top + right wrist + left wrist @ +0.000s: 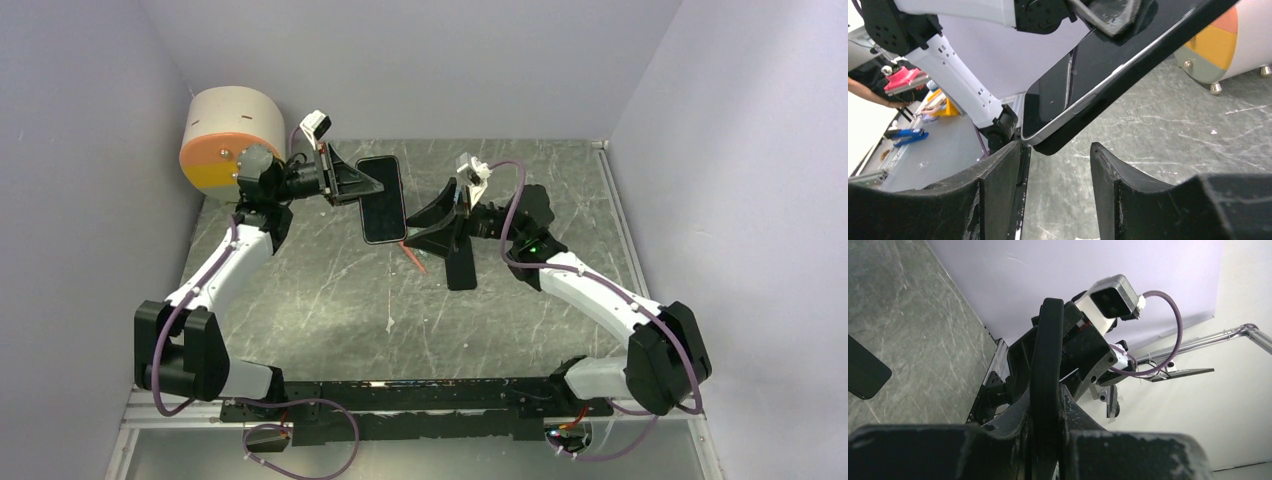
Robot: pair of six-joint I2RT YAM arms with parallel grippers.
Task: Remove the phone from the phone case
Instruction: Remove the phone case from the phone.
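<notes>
Your left gripper point(1044, 415) is clamped on the edge of the phone point(382, 200), which hangs clear of the table point(330, 300) and, I judge, sits in its case point(1060, 145). Hold that clamp firm and bring your right gripper point(428, 225), its fingers apart and empty just beside the lower corner, onto the case lip alone, then peel it off rather than tug the whole thing. Your left arm reaches up, wrist rolled so the phone faces the overhead camera; your right arm bends in from the right, fingers pointing at that corner.
</notes>
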